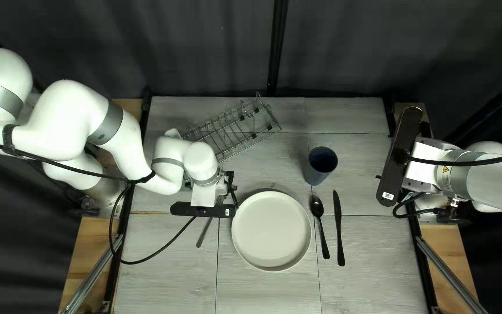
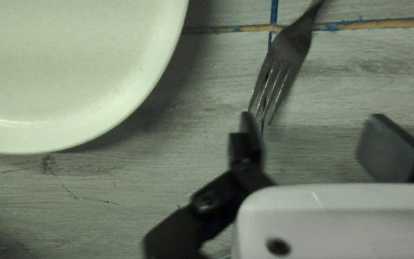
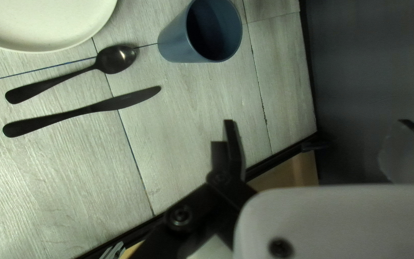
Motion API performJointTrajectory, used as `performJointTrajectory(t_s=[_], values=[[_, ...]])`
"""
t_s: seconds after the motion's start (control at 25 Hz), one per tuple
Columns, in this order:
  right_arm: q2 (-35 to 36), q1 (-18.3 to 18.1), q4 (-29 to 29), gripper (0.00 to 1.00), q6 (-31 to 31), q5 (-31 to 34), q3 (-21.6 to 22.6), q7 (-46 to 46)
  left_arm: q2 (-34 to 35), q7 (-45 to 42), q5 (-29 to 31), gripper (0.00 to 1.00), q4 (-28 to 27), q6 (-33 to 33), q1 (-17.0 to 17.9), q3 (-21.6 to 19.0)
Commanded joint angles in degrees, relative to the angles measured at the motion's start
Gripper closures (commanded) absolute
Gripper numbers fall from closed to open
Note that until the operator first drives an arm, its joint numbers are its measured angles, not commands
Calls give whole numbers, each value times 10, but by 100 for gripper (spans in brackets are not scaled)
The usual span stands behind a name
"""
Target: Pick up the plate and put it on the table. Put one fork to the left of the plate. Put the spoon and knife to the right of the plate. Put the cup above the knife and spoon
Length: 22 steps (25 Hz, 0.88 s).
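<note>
My left gripper [image 1: 229, 187] is low over the table, up and left of the white plate [image 1: 271, 231]. Below its black bar, part of a fork [image 1: 204, 232] shows. In the left wrist view, my left gripper [image 2: 319, 144] stands open; the fork [image 2: 291, 48] lies ahead, its tines by one fingertip, nothing gripped. The black spoon [image 1: 321, 227] and knife [image 1: 339, 229] lie right of the plate, the blue cup [image 1: 321, 166] upright above them. My right gripper [image 1: 401, 157] is at the table's right edge; in the right wrist view, my right gripper [image 3: 319, 146] is open and empty.
A wire rack [image 1: 233, 131] stands at the back of the table, beyond my left gripper and partly behind the left arm. A black cable [image 1: 164, 247] loops from the left arm over the table's left side. Dark curtain [image 1: 216, 46] hangs behind the far edge.
</note>
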<state>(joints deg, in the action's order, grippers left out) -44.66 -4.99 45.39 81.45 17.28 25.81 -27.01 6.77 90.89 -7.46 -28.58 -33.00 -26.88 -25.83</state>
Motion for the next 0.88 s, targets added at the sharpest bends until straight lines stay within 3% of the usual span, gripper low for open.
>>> performJointTrajectory(t_s=[0.04, 0.32, 0.52, 0.88], values=[[0, 0, 0, 0, 0, 0, 0, 0, 104, -52, -71, 0, -2, -94, 7, 21], [0, 0, 0, 0, 0, 0, 0, 0, 214, -233, -149, 0, -26, -189, -10, 35], [0, 0, 0, 0, 0, 0, 0, 0, 343, -317, -210, 0, 17, -214, 13, 35], [0, 0, 0, 0, 0, 0, 0, 0, 343, -317, -210, 0, 17, -214, 13, 35]])
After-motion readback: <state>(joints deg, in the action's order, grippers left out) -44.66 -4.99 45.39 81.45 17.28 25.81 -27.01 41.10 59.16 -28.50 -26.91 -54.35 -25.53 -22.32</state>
